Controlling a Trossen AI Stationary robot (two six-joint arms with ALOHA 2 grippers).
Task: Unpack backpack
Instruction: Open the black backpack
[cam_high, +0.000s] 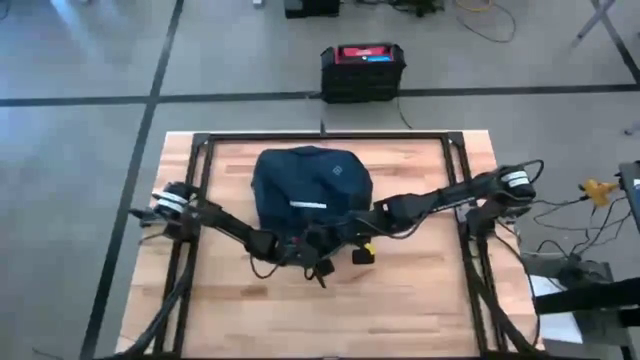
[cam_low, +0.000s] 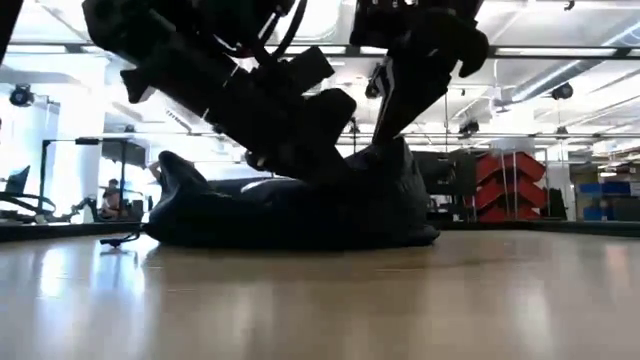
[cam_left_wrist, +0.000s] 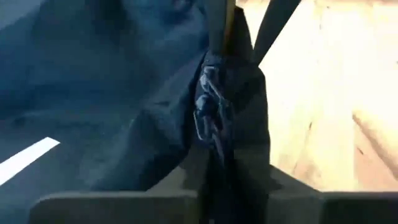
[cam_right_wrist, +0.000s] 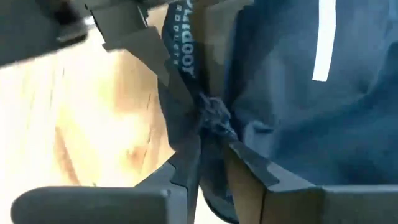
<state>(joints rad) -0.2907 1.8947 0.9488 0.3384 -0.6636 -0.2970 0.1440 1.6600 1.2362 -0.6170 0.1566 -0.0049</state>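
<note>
The dark navy backpack (cam_high: 310, 185) lies flat on the wooden table, a white stripe (cam_high: 307, 205) near its near side. In the low view the backpack (cam_low: 250, 215) is a low mound with a raised peak at its right. Both grippers meet at its near edge. My left gripper (cam_high: 290, 244) (cam_left_wrist: 214, 171) comes in from the left, my right gripper (cam_high: 335, 238) (cam_right_wrist: 208, 165) from the right. Each is shut on a gathered ridge of fabric along a zipper. My left gripper pinches a bunched fold of the backpack's fabric beside the zipper (cam_left_wrist: 208, 124) between its two fingers. It comes slanting down from the table's left. The backpack's body rests on the table. My right gripper pinches the same gathered ridge at the zipper (cam_right_wrist: 211, 118) between its two fingers. It comes steeply down from the table's right. The fabric there stands up in a peak (cam_low: 395, 155), while the rest of the backpack lies on the table.
A black frame (cam_high: 325, 137) runs around the tabletop. A rigid black box with a red top (cam_high: 362, 68) stands on the floor beyond the far edge. Cables hang at the right (cam_high: 560, 215). Bare wood stretches along the near side (cam_high: 330, 320).
</note>
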